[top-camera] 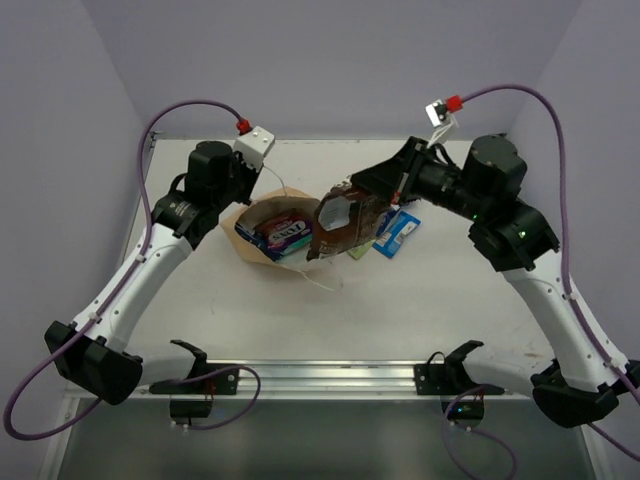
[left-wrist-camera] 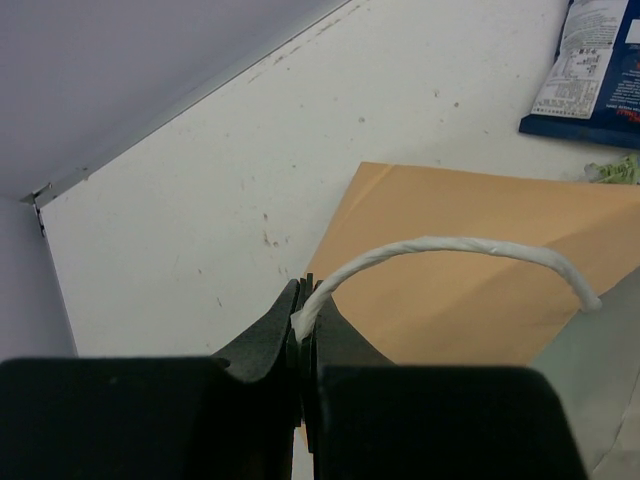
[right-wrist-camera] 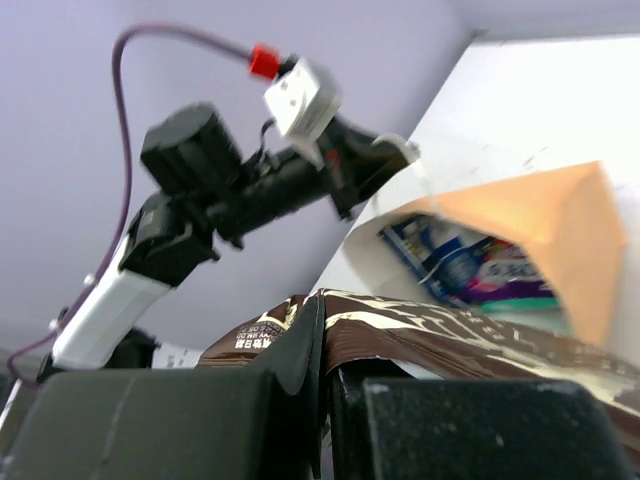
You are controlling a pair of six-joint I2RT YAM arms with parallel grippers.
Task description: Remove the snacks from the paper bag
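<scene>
while left gripper (left-wrist-camera: pixel 305 325) pinches the thin white string handle (left-wrist-camera: pixel 440 250), anchoring the tan kraft paper bag (top-camera: pixel 243 240) mid-table | right gripper (right-wrist-camera: pixel 322 345) clamps the glossy brown chip bag (top-camera: pixel 345 228) at its mouth; blue-white packets (top-camera: pixel 283 235) lie inside

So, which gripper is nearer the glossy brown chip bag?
Right: the right gripper clamps the brown chip bag; the left gripper pinches the tan paper bag's white string handle, apart.
</scene>
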